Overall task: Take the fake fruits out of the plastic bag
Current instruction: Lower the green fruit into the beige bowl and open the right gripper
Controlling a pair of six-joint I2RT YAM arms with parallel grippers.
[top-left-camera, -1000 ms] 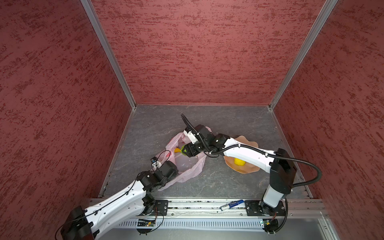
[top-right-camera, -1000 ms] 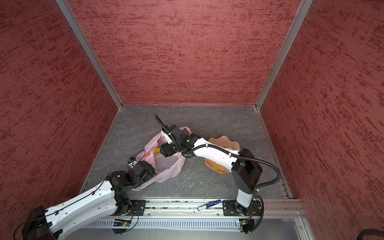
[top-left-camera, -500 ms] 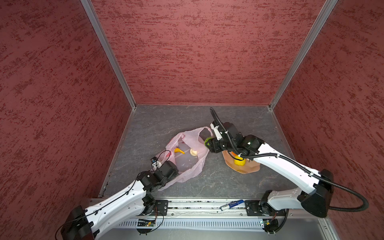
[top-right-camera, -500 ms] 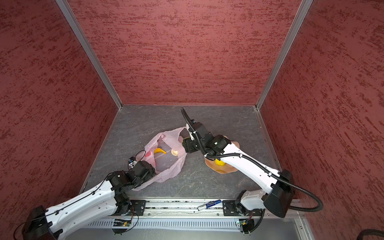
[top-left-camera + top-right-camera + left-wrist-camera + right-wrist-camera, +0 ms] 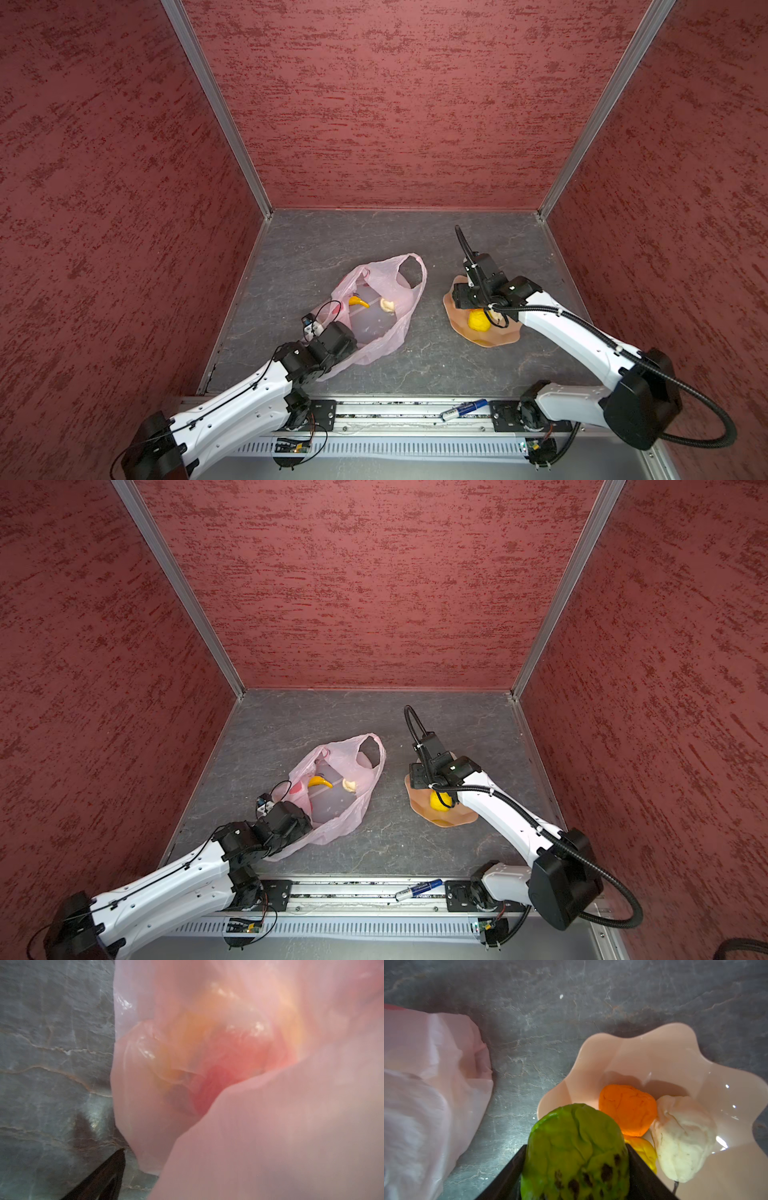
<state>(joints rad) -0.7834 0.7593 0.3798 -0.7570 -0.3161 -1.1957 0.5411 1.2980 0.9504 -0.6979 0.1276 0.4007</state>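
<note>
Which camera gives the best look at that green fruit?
The right wrist view: the green fruit fills the foreground, clamped in the right gripper by the bowl. In both top views that gripper hides it. The left wrist view shows the bag and table, not that fruit.

Before me, a dark grey, stone-veined tabletop (image 5: 374, 241). Directly on it lie a crumpled pale pink plastic bag (image 5: 409, 301) near the middle and a peach petal-edged bowl (image 5: 498, 337), apart, to its right.

Open floor (image 5: 428, 321) strip between plastic bag (image 5: 386, 338) and bowl (image 5: 500, 340); left arm (image 5: 257, 395) blocks bag's near end.
</note>
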